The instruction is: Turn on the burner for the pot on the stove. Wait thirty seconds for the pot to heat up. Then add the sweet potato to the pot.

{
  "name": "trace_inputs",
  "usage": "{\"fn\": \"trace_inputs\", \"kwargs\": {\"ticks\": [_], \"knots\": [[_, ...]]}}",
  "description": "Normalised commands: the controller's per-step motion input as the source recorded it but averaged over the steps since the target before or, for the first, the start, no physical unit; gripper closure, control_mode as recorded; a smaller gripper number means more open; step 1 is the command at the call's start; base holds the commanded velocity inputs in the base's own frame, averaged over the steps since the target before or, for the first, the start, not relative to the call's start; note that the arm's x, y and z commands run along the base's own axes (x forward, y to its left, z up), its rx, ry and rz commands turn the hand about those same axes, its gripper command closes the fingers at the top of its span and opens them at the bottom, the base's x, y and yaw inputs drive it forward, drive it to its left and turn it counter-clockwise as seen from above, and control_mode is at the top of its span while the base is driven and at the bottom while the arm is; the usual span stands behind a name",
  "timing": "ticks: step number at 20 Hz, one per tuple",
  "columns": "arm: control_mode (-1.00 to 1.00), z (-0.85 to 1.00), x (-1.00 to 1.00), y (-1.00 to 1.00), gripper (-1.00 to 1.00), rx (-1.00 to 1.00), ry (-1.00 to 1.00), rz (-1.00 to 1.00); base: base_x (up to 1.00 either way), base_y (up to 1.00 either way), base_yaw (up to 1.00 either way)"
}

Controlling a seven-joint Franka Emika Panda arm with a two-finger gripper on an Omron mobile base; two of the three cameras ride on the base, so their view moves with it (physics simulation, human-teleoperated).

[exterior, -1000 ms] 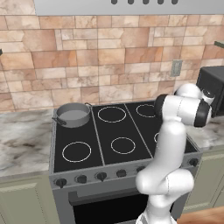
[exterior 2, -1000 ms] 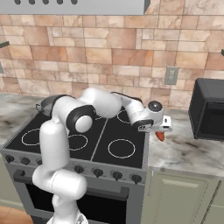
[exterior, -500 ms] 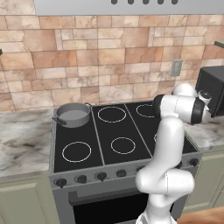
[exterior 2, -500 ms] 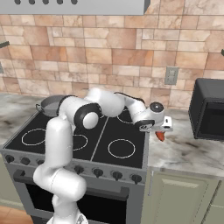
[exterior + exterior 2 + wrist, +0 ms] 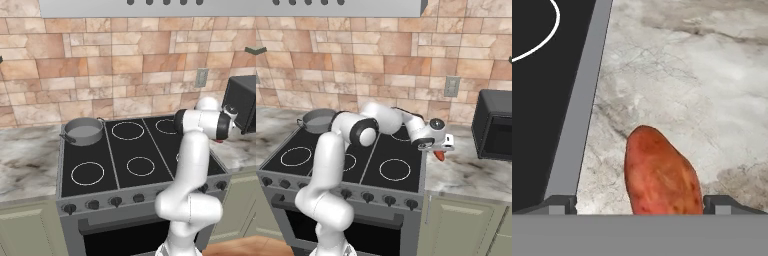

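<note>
The sweet potato [image 5: 662, 175], orange-red and oval, lies on the marble counter [image 5: 702, 75] just right of the stove [image 5: 542, 100]. My gripper [image 5: 641, 205] is open and hangs right over it, one fingertip [image 5: 559, 204] on each side, not touching it. From the right base view the gripper [image 5: 438, 147] hovers past the stove's [image 5: 406, 150] right edge, with the sweet potato [image 5: 440, 155] showing under it. The grey pot [image 5: 82, 131] stands on the back left burner of the stove [image 5: 110, 155]; the pot [image 5: 316, 120] is far from my hand.
A black microwave [image 5: 496, 130] stands on the counter [image 5: 471, 172] to the right of my hand. Black knobs [image 5: 116, 201] line the stove front. A brick wall with an outlet [image 5: 451, 86] rises behind, and a hood hangs above.
The arm's elbow has swung a little to the right. The hand stays over the sweet potato with its jaws still wide.
</note>
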Motion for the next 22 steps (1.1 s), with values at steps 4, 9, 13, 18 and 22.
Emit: {"fn": "trace_inputs", "kwargs": {"ticks": [4,9,13,18,22], "knots": [[-1.0,-0.19,0.23,-0.17,-1.0,0.0,0.0,0.0,0.0,0.0,0.0],[-1.0,-0.23,0.19,-0.07,1.0,0.0,0.0,0.0,0.0,0.0,0.0],[-1.0,-0.2,0.07,0.0,1.0,0.0,0.02,0.0,0.0,0.0,0.0],[-1.0,0.0,0.0,0.0,1.0,0.0,0.0,0.0,0.0,0.0,0.0],[-1.0,0.12,-0.02,0.01,1.0,0.0,-0.11,0.0,0.0,0.0,0.0]]}}
